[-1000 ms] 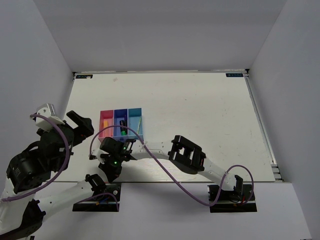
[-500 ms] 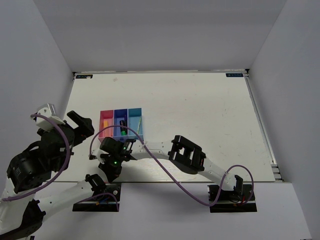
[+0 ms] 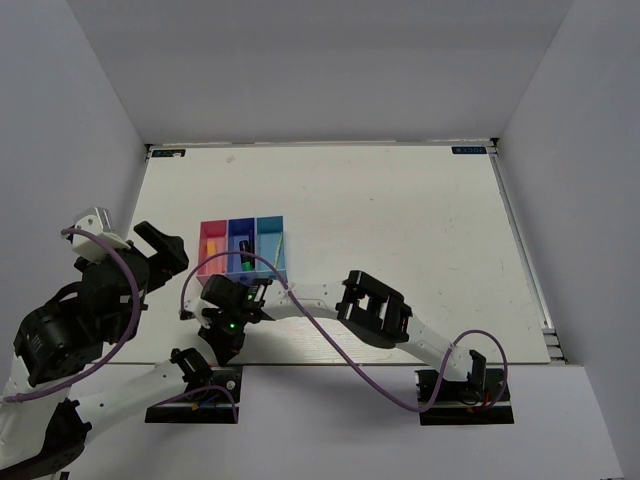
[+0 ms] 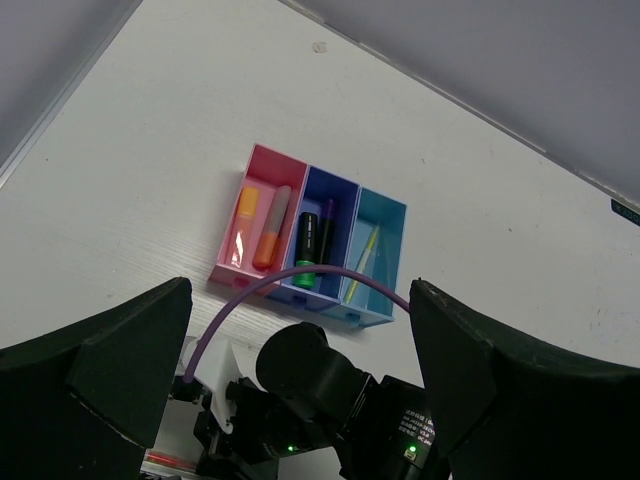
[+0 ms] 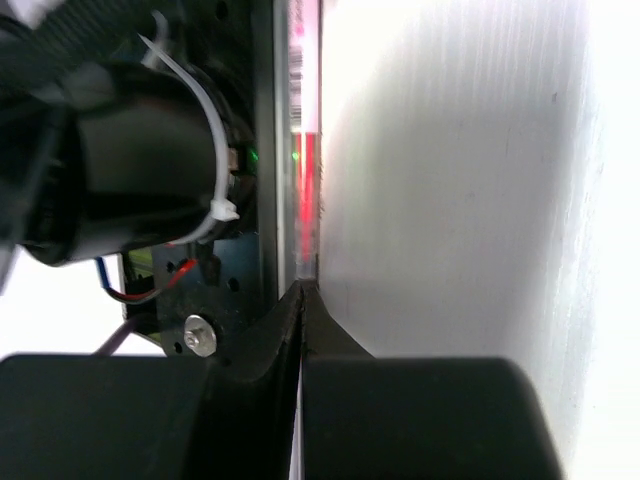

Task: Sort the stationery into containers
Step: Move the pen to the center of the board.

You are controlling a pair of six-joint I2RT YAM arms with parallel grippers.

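Observation:
Three joined bins stand in a row: pink-red (image 4: 231,270), dark blue (image 4: 334,179) and light blue (image 4: 390,235); they also show in the top view (image 3: 203,245). The pink-red bin holds a yellow-orange marker (image 4: 246,205) and an orange-pink marker (image 4: 270,232). The dark blue bin holds a green marker with black cap (image 4: 306,250) and a purple one (image 4: 327,225). The light blue bin holds the thin pen (image 4: 366,255). My left gripper (image 4: 300,400) is open and empty, high above, left of the bins (image 3: 160,248). My right gripper (image 5: 302,290) is shut and empty, low at the table's near edge (image 3: 226,345).
The right arm (image 3: 375,308) reaches leftward across the near side of the table, its wrist (image 4: 330,385) just in front of the bins. A purple cable (image 4: 290,285) arcs over the bins' near wall. The left arm's base plate (image 5: 215,240) is beside the right fingers.

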